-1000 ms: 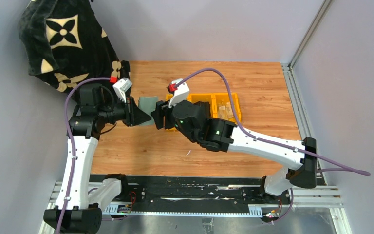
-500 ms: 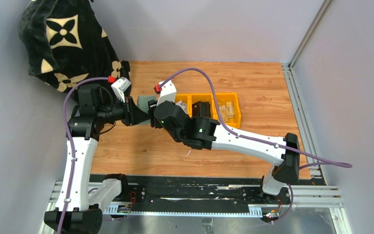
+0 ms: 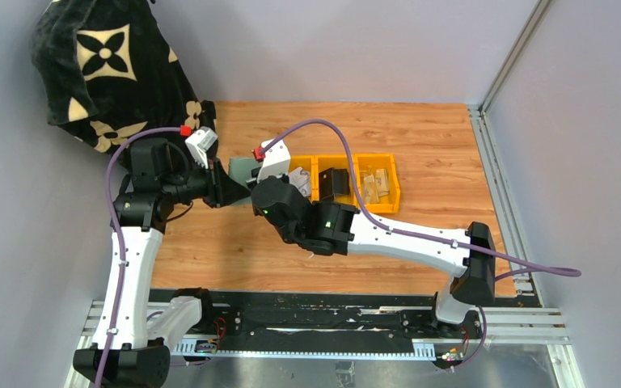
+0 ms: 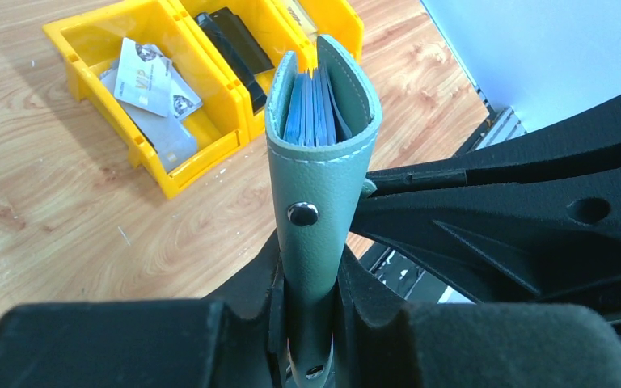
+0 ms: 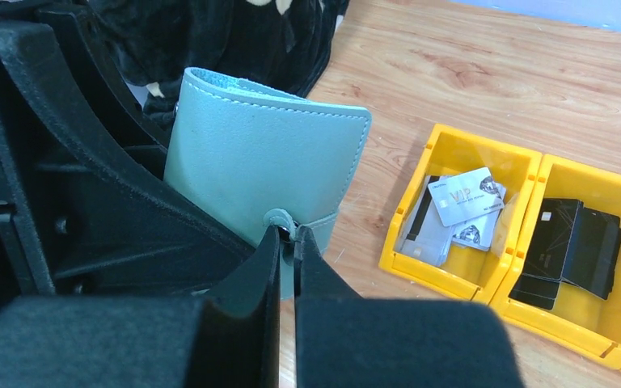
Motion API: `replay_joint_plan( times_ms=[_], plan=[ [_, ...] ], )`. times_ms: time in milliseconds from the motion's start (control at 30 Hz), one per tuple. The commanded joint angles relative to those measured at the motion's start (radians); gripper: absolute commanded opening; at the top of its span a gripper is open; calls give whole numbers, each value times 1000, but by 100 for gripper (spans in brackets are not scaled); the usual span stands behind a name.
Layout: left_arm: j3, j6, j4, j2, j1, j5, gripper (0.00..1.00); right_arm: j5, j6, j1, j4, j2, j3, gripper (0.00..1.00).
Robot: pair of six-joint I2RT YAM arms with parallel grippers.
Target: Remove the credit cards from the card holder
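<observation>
Left tool [image 4: 311, 284] clamping card holder [image 4: 319, 174] by near end, holding it off tabletop, long axis pointing toward back of table. Right tool [image 5: 287, 252], nearer, clenched on closure tab [image 5: 314, 229] facing it. Credit cards sitting hidden inside. Judging: unsnapping coming next.

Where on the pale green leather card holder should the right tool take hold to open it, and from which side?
Pinch the small closure tab beside its snap: it stands out from the cover as a thin free flap. Come from the side away from the left tool, which clamps the pale green leather card holder opposite.
</observation>
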Motion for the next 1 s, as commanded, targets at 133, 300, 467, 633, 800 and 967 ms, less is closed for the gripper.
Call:
replay_joint_plan(
  times_ms=[133,300,467,633,800,967],
  plan=[
    [39,-21,-4,-21,-5,72,0,234,-49,-32,45,-106,-152,0],
    [46,-25,0,-16,-5,72,0,250,-58,-47,85,-169,-219,0],
    [53,-29,0,-14,-5,78,0,249,-80,-51,97,-205,-265,0],
    [62,-30,3,-14,-5,83,0,125,-104,-55,122,-272,-318,22],
    [72,-26,4,-10,-5,100,0,-169,-96,-98,125,-380,-357,72],
    [78,-31,5,-5,-5,120,0,-428,-13,-196,35,-420,-336,82]
  ],
)
